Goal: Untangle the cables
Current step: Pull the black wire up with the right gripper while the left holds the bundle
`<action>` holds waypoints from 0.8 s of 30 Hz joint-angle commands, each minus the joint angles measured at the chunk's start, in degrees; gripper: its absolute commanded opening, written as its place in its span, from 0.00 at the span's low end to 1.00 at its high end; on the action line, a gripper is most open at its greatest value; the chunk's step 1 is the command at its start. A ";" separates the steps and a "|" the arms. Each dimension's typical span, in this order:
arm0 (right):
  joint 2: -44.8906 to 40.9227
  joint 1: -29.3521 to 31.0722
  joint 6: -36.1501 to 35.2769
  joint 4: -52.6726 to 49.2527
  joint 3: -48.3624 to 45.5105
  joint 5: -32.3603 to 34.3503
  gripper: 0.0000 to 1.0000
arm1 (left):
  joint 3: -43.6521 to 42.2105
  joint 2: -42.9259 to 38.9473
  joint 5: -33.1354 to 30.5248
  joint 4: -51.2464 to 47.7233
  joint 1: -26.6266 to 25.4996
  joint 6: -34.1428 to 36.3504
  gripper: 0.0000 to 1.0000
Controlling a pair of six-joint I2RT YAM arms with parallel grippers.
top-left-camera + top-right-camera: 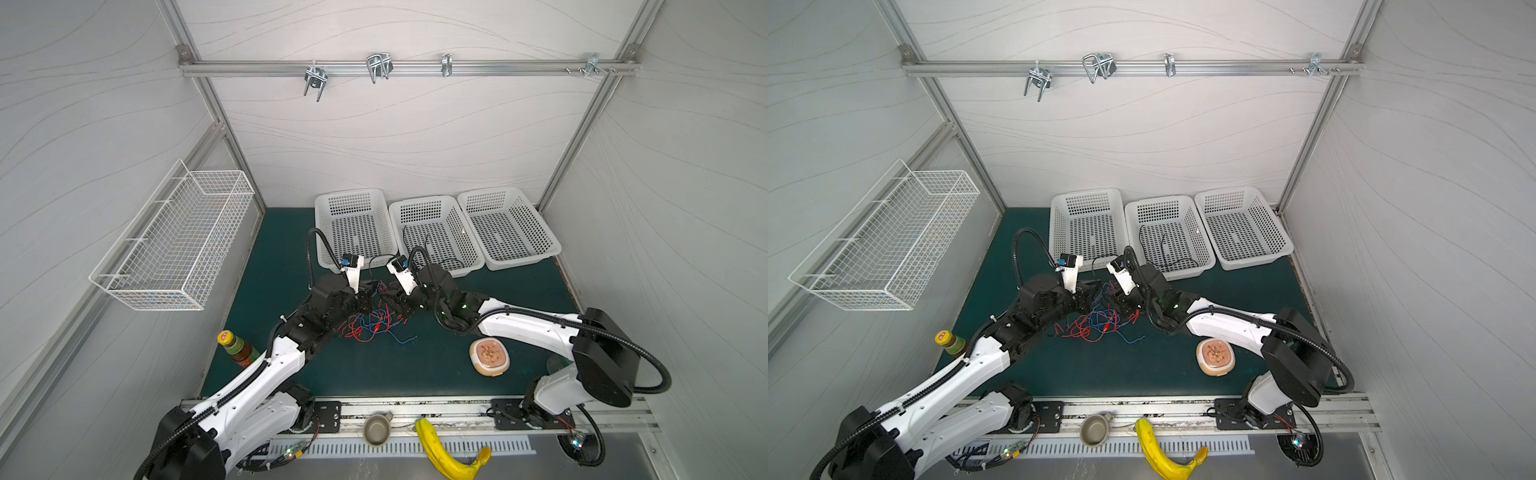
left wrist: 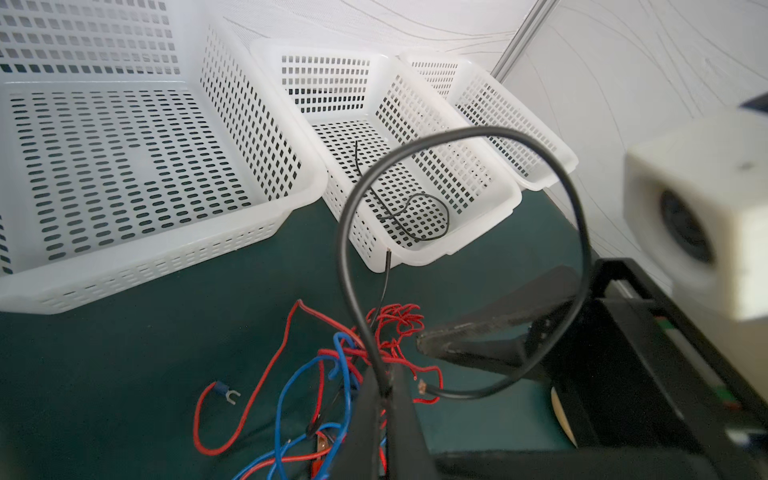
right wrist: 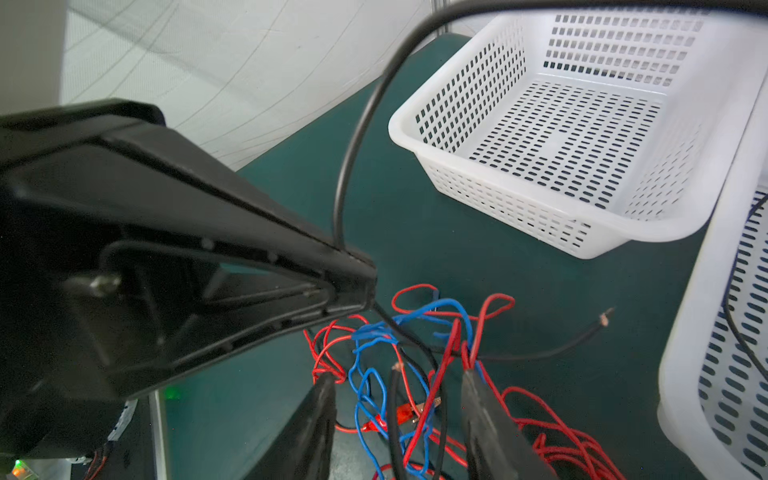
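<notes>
1. Red, blue and black cables point(image 1: 374, 326) in a tangled heap mid-desk point(image 1: 374, 374) in both top views, on the near side of three white baskets point(image 1: 419, 202); left hand point(image 1: 368, 296) and right hand point(image 1: 395, 301) close together over its far edge.
2. From the left wrist: left hand point(image 2: 384, 386) pressed together, pinching a looped black cable point(image 2: 582, 232).
3. From the right wrist: right hand point(image 3: 399, 376) spread, fingers either side of the heap.

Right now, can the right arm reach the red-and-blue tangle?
Probably yes: the right gripper hangs open directly over the tangle; the left gripper holds a black cable looped above it.
</notes>
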 commanded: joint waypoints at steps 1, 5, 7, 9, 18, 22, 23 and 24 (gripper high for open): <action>2.46 0.22 0.21 3.03 2.41 -1.14 0.50 | 3.28 0.14 1.89 3.09 -0.16 -0.19 0.00; 5.28 0.22 -0.16 3.70 4.78 -1.84 0.50 | 3.11 0.23 2.87 3.82 -0.20 -0.81 0.00; 6.23 0.22 -0.07 5.04 5.14 -1.75 0.49 | 2.94 0.40 3.33 4.35 -0.17 -1.13 0.00; 6.84 0.22 0.32 6.07 5.37 -1.30 0.45 | 2.77 0.58 3.60 4.80 -0.20 -1.53 0.00; 6.44 0.22 1.15 7.87 4.40 0.51 0.03 | 2.50 0.60 2.26 4.10 -0.20 -1.27 0.00; 4.62 0.22 2.51 5.09 4.27 4.85 0.00 | 1.82 0.24 1.83 3.78 -0.13 -0.63 0.46; 4.01 0.12 2.80 4.38 4.15 5.76 0.00 | 1.50 -0.02 1.78 3.80 -0.12 -0.40 0.51; 3.35 0.04 3.15 3.82 3.90 6.81 0.00 | 1.17 -0.55 1.53 3.73 -0.19 -0.21 0.53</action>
